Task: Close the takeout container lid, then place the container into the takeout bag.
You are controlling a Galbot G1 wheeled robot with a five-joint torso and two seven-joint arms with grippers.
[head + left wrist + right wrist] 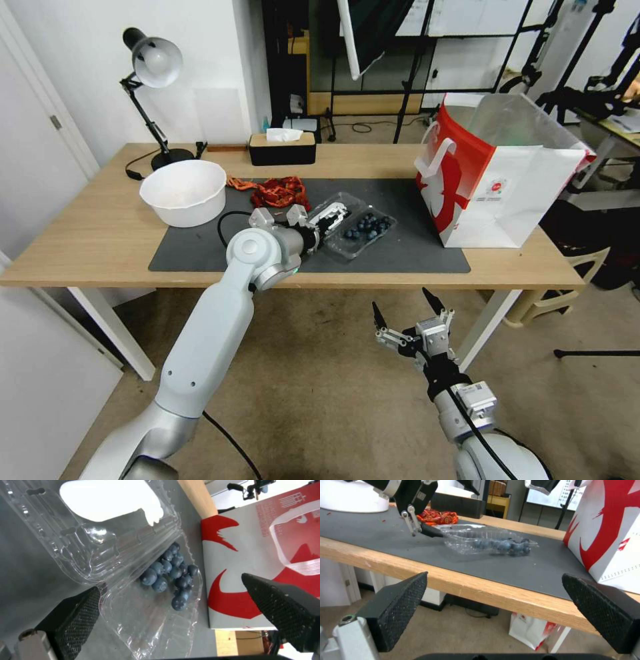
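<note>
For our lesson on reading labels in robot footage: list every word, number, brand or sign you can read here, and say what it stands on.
None can be read.
Takeout bag: small red logo on its white face, too small to read.
Takeout bag, red side: pale print lines in the left wrist view, too blurred to read.
Lid: white sticker with no print showing.

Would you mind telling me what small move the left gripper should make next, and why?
Probably swing the lid over onto the blueberries. The takeout container lies open on the mat, and the left gripper is open at the hinge end, one finger at the lid's edge. The right gripper waits below the table.
</note>
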